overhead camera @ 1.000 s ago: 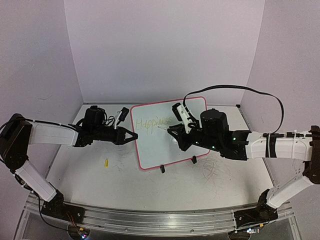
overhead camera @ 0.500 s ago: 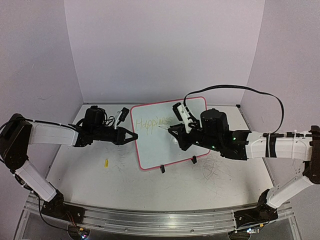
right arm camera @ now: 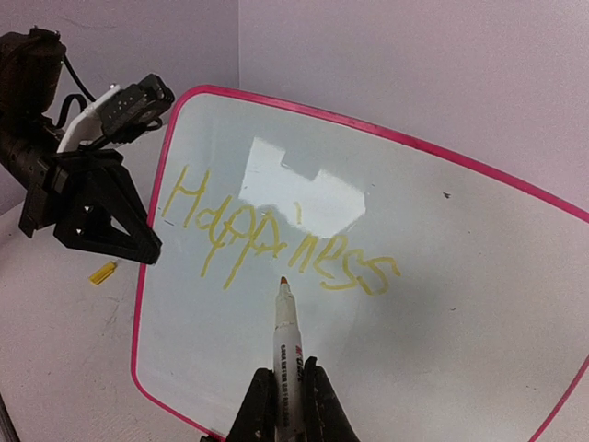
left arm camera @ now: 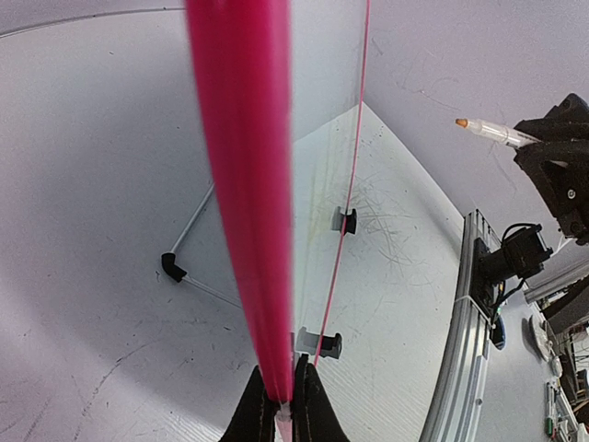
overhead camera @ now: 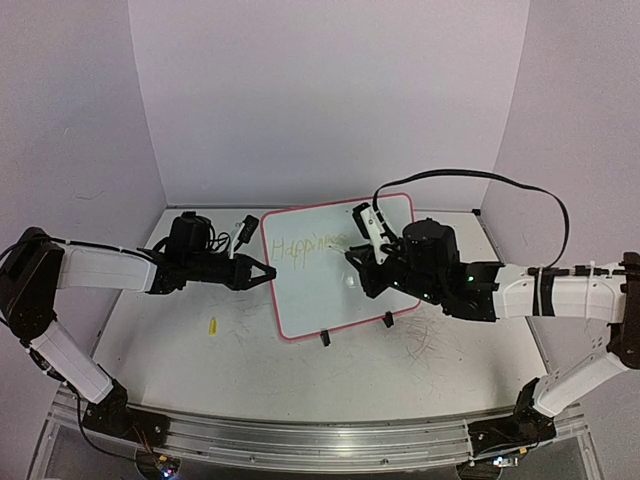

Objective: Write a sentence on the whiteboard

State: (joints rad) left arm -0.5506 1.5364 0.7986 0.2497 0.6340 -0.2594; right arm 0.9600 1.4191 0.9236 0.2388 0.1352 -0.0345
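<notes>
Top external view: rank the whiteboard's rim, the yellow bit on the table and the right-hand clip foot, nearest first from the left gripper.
1. Whiteboard rim: clamped in the left gripper.
2. Yellow bit: tabletop, its near-left.
3. Right-hand clip foot: opposite end, near edge.

The top view looks down from high behind the arms, whose bases sit at its bottom edge. It faces the back wall (overhead camera: 320, 100) and stands far enough off to take in the whole table (overhead camera: 150, 350), with the whiteboard (overhead camera: 320, 290) at centre. The left wrist camera sits very close, looking edge-on along the whiteboard from the left gripper (left arm camera: 285, 405) pinching it at bottom centre; the marker (left arm camera: 492, 132) shows at upper right. The right wrist camera faces the whiteboard's front from near, over the right gripper (right arm camera: 287, 396) holding the marker at bottom centre. All three views share the whiteboard, the marker and the left gripper.
</notes>
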